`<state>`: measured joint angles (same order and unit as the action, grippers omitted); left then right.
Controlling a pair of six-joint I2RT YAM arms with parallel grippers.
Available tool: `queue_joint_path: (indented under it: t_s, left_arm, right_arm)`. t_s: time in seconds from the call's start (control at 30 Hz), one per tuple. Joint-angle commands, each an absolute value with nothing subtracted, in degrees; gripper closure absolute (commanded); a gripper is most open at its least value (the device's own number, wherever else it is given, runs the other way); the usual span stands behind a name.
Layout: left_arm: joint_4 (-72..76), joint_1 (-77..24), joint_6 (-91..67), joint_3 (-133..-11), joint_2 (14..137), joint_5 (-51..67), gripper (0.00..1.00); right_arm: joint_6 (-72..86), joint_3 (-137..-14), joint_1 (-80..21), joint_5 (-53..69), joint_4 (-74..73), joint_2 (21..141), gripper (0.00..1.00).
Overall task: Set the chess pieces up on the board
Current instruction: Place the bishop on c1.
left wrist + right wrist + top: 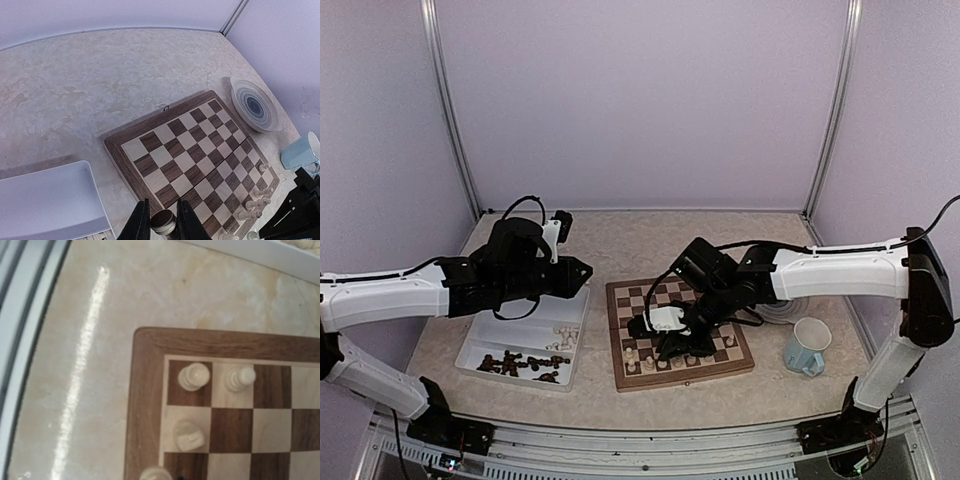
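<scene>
The left tool (163, 209) pinches a chess piece (163, 221) in the air to the left of the board (119, 160), probably for placing. The right tool (685, 347), closed, hovers over pale pieces (194, 376) lining its near edge.

Pale lilac walls close in the space: a back wall (640, 100), a left wall (370, 130) and a right wall (910, 100). Slim metal posts (450, 110) stand at the two rear corners. The desk (650, 235) has a beige marbled top, with a metal rail (640, 440) along its near edge. A bright streak of glare (82, 355) lies on it.
</scene>
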<state>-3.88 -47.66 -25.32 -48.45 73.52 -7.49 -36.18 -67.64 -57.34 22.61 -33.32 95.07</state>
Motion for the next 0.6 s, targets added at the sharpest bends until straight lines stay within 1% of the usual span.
queue_joint_path:
  t_s: [0.0, 0.2, 0.57]
  left_arm:
    - [-2.59, -47.46, -25.73, -47.52, 72.29, -7.49, 0.80]
    - [-2.52, -47.46, -25.97, -46.87, 71.74, -7.51, 0.80]
    - [-3.52, -47.20, -25.71, -46.50, 70.67, -8.69, 0.79]
  right_arm:
    - [-36.80, -66.72, -58.39, 20.25, -31.26, 96.25, 1.00]
    - [-35.82, -66.94, -58.45, 17.88, -29.76, 98.08, 1.00]
    - [-36.08, -66.23, -58.45, 18.28, -29.40, 99.23, 1.00]
